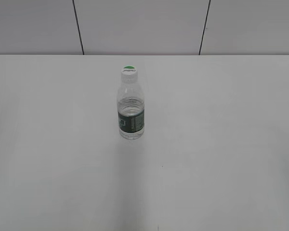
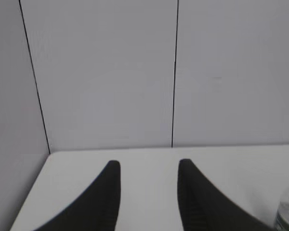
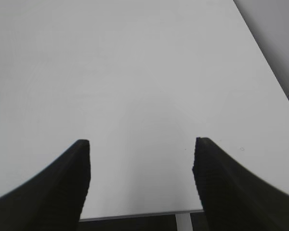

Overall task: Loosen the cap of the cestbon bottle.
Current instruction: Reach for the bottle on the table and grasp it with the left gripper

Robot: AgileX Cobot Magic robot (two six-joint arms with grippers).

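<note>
A: Which step are we on?

B: By my reading the very start, nothing gripped yet. The bottle (image 1: 131, 109) stands alone on the bench (image 1: 221, 159), left of middle and toward the far half, with the cap (image 1: 129, 71) seated on its neck.

A: And the claws?

B: The left claw (image 2: 148, 166) is spread a moderate way, empty, aimed at the far wall, with only a sliver of the bottle at its lower right edge. The right claw (image 3: 142, 143) gapes wide, empty, over bare bench near the front edge.

A: How does the bottle sit?

B: Upright, long axis vertical, cap pointing up, green label low on the body.

A: Next move?

B: I'd judge one claw must clamp the body to stop it spinning, and the other come down on the cap and twist. The clear plastic looks thin, so a hard squeeze could buckle it.
</note>
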